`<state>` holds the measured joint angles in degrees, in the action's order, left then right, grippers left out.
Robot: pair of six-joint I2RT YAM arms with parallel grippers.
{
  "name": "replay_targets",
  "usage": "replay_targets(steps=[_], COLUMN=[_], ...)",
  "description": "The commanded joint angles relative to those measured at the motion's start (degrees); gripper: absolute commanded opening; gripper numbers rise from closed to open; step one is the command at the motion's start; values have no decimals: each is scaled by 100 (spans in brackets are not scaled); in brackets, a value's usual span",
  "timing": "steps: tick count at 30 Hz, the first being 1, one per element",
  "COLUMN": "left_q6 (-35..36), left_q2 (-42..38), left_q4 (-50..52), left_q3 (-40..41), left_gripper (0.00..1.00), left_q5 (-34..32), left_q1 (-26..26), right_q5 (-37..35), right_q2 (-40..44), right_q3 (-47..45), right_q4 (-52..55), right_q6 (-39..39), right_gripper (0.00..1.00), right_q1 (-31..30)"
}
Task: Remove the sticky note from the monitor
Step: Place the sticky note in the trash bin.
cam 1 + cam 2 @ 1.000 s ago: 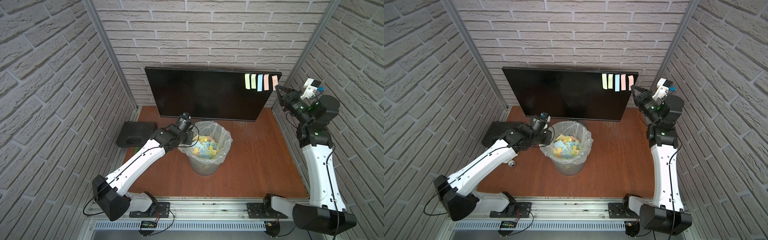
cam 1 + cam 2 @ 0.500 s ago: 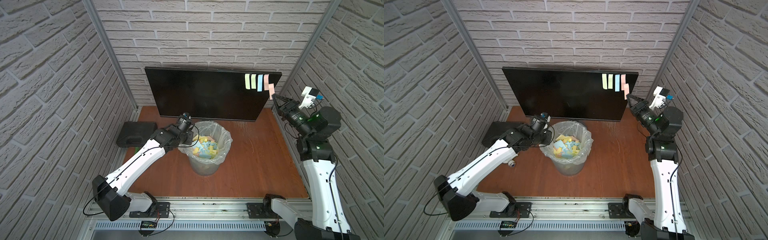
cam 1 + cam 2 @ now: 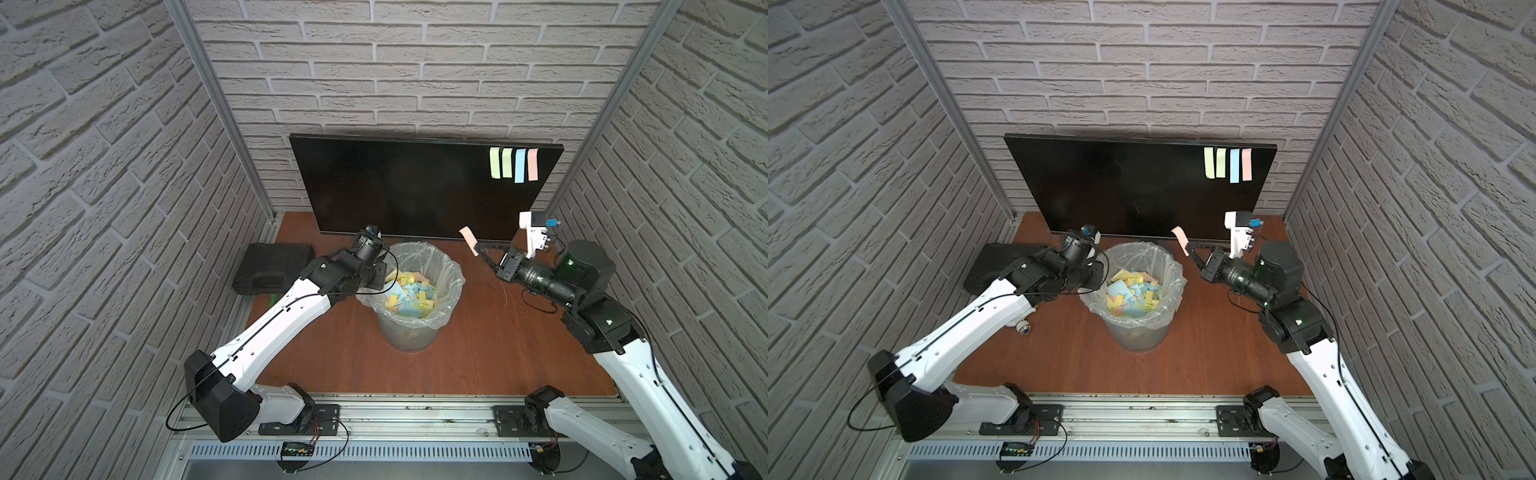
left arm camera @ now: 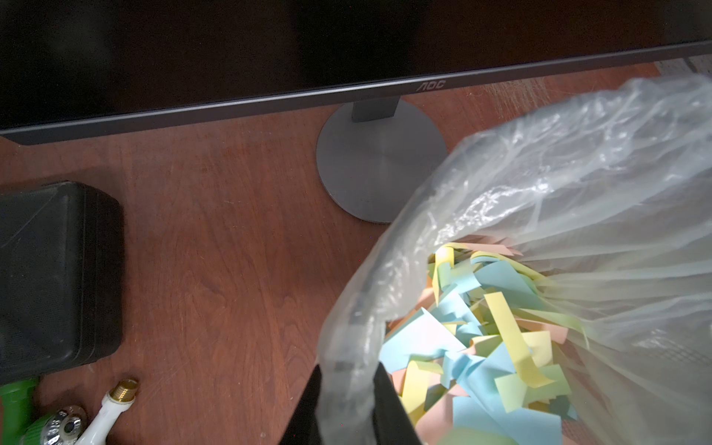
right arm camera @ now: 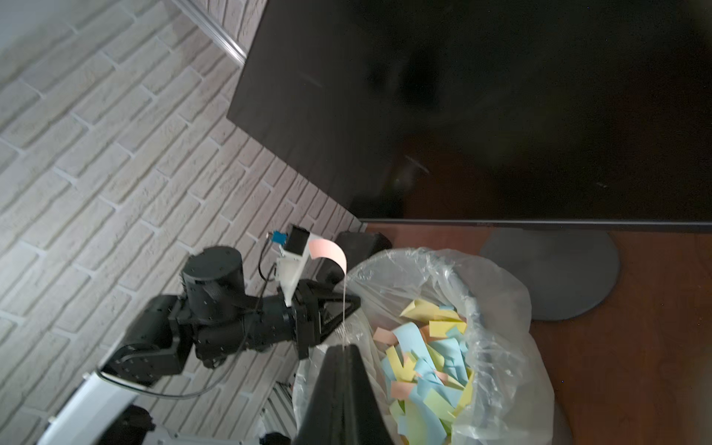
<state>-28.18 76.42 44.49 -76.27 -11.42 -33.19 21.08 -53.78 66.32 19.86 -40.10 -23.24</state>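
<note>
Right gripper (image 3: 478,250) clamped on the pink sticky note (image 3: 468,240). The note sticks up from its tips, off the monitor (image 3: 395,187), which stands just beyond the gripper. Bin (image 3: 409,336) sits beside and below the tips. Left gripper (image 4: 348,385) pinches the bin liner (image 4: 539,173) at the rim. Four other notes (image 3: 514,164) on screen, well above right gripper.

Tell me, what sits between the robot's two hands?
The plastic-lined bin of coloured notes: the left hand pinches its rim, the right hand holds a pink note at its other side. Both top views show this.
</note>
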Motion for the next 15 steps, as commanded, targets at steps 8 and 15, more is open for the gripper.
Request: replay_targets(steps=[8, 15], left_q6=[-29, -38], left_q2=[16, -15], left_q4=[-122, -159], left_q3=[181, 224], left_gripper=[20, 20], left_q5=[-3, 2], left_q1=[-25, -25], right_q5=[-1274, -2041], right_q2=[-1446, -2196], right_q3=[781, 1164], right_q4=[1339, 1731], right_q6=[1794, 2213], right_gripper=[3, 3], right_q1=[-1511, -2175])
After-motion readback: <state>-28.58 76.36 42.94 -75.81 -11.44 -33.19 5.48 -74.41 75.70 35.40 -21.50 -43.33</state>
